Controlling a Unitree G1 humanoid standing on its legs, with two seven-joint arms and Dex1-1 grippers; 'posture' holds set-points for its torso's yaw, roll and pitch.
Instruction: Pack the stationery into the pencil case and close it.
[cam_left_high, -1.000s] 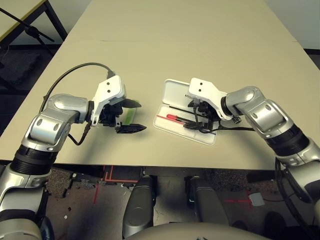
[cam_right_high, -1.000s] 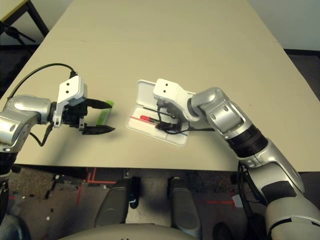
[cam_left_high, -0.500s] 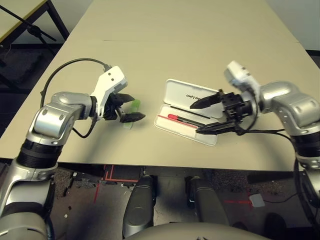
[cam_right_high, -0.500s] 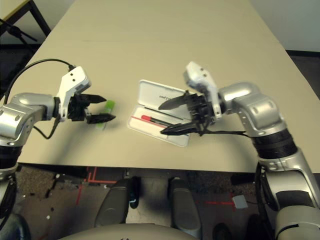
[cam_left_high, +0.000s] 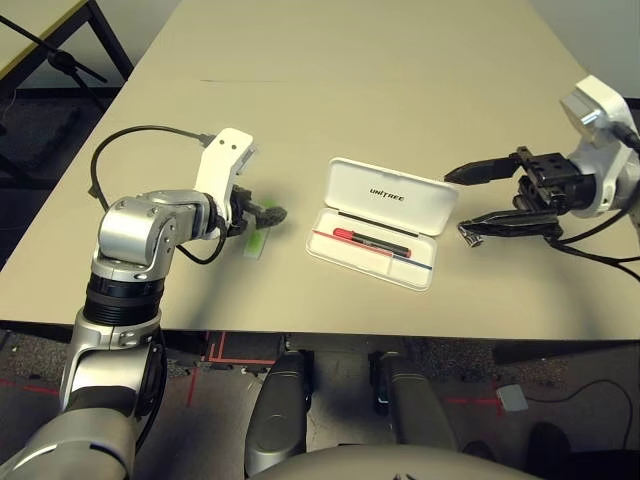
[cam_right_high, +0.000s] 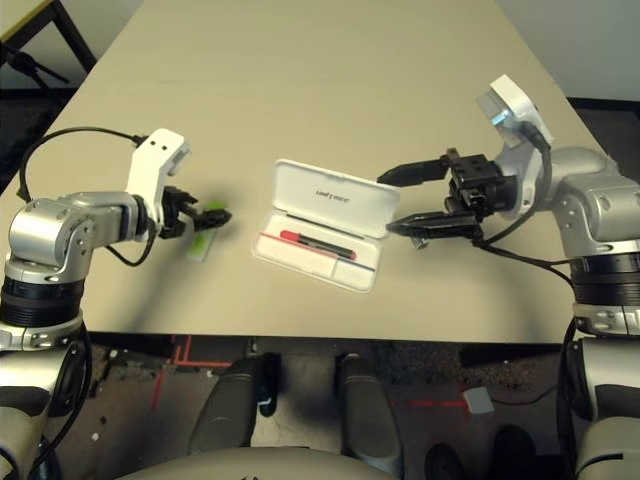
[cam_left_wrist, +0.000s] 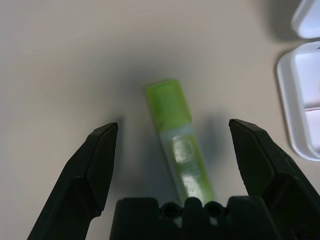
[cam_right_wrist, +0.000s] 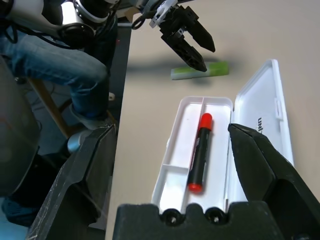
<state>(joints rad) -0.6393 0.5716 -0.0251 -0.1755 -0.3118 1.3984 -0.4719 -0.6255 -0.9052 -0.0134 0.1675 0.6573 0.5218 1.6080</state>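
The white pencil case (cam_left_high: 393, 197) lies open at mid-table, its "UNITREE" lid folded back. The red marker (cam_left_high: 355, 236) rests in its tray (cam_right_wrist: 176, 150). Left of the case, the light green bar (cam_left_high: 257, 241) lies flat on the table. My left gripper (cam_left_high: 265, 215) hovers just over the bar, open, with a finger on either side of the bar (cam_left_wrist: 175, 135) and not touching it. My right gripper (cam_left_high: 455, 203) is open and holds nothing, off to the right of the case. The silver clip is just right of the case.
The table's front edge (cam_left_high: 330, 330) runs close below the case and the bar. A black cable (cam_left_high: 140, 135) loops off my left wrist. A person's legs in jeans (cam_right_wrist: 50, 65) are beside the table. A dark stand (cam_left_high: 60, 60) is at far left.
My right gripper has drawn back to the right, away from the case, leaving the marker in the tray. My left gripper has swung down over the green bar.
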